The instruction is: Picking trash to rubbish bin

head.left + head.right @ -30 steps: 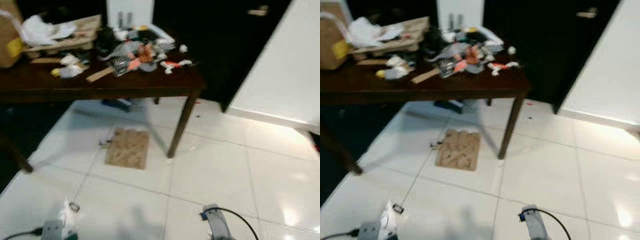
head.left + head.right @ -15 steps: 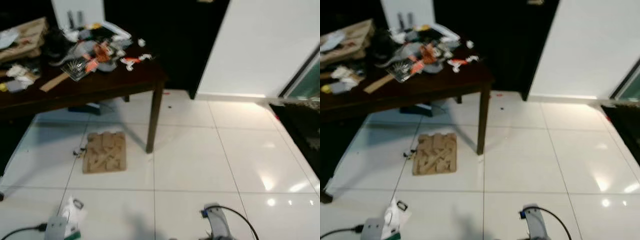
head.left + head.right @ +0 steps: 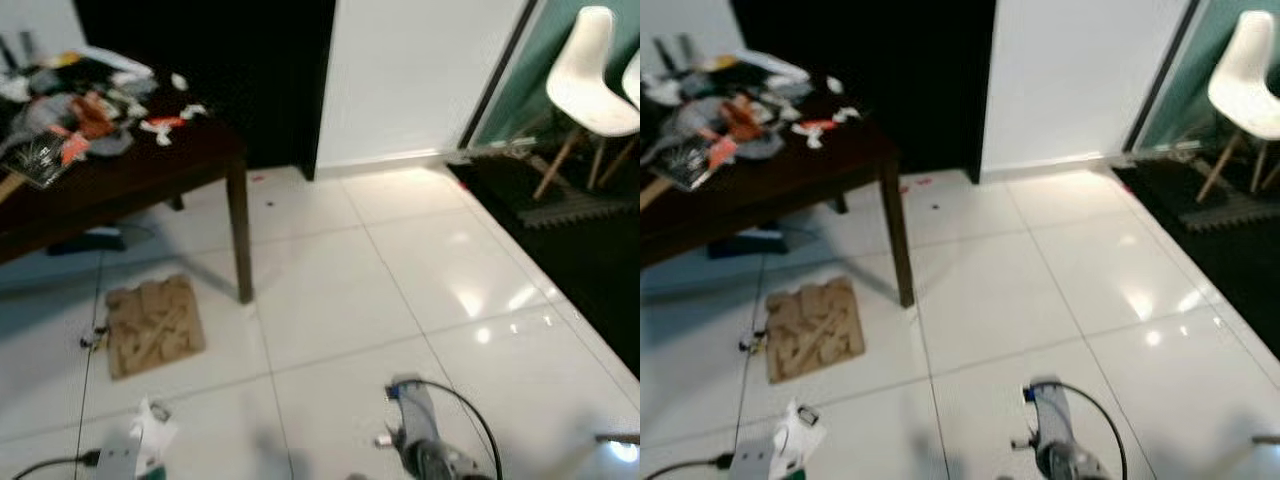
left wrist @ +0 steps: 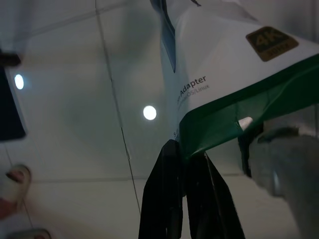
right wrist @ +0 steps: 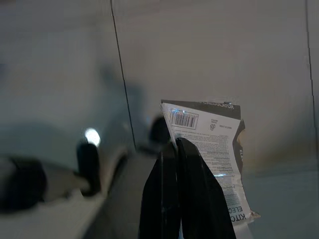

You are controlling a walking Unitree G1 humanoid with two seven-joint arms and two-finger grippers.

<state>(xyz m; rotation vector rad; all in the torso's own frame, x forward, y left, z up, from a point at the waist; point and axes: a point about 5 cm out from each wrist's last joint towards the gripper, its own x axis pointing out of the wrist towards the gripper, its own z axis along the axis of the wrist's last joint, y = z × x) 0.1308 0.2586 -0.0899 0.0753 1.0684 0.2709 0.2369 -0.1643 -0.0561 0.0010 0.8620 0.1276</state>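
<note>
From the left eye view, a dark wooden surface (image 3: pixel 150 170) stands at the left on a white tiled floor (image 3: pixel 400 300), with a heap of mixed trash (image 3: pixel 75 115) on top. A flat piece of brown cardboard (image 3: pixel 152 322) lies on the floor just beside the leg nearest the camera. A white chair (image 3: pixel 588 75) stands at the far right on a dark mat (image 3: pixel 560 190). At the bottom edge the left arm carries a white and green packet (image 3: pixel 150 440); the right arm (image 3: pixel 425 450), with a looping black cable, sits at bottom centre.

The right eye view gives the same scene: the white and green packet is low at the left, well apart from the surface and the cardboard.

In the left wrist view, the left gripper (image 4: pixel 187 154) has its jaws pressed together on the green lower edge of the white and green packet, which reaches beyond the fingertips (the word "Adapter" is printed on it).

In the right wrist view, the right gripper (image 5: pixel 175 144) has its jaws closed, pinching a printed wrapper (image 5: pixel 212 144) with a barcode. The wrapper lies behind the fingertips and reaches to one side of them, above the tiled floor.
</note>
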